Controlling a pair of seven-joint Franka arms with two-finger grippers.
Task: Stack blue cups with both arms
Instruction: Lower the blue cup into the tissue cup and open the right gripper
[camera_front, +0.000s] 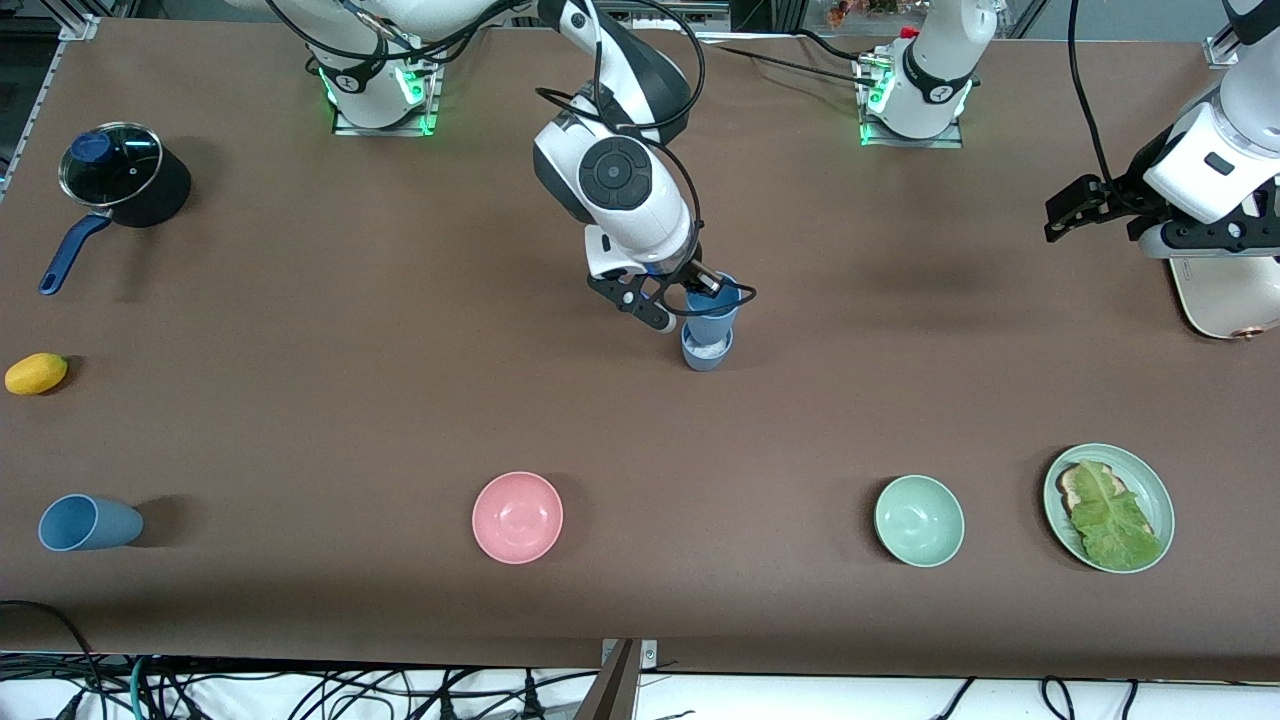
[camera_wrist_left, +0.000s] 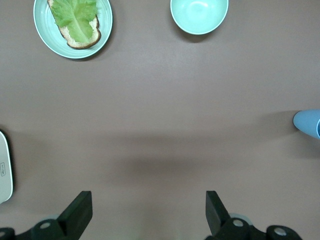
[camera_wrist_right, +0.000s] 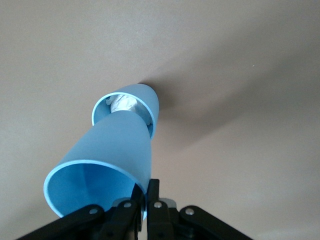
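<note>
Nearest the front camera, toward the right arm's end of the table, a third blue cup (camera_front: 88, 523) lies on its side, its long axis along the table's length and its mouth facing that end. In the same row are a pink bowl (camera_front: 517, 517), a green bowl (camera_front: 919, 520) and a green plate (camera_front: 1150, 478) carrying bread with a lettuce leaf (camera_front: 1112, 520). Farther from the camera, at mid-table, the right gripper (camera_front: 706, 288) is clenched on the rim of a held blue cup (camera_front: 712, 314), mouth up, base entering the standing blue cup (camera_front: 706, 354) below; something white lies inside the lower cup. A yellow fruit (camera_front: 36, 373) sits about level with the lower cup, a lidded pot (camera_front: 125, 178) farther still. The left gripper (camera_front: 1070, 212) waits with fingers spread over bare brown table (camera_front: 300, 420).
</note>
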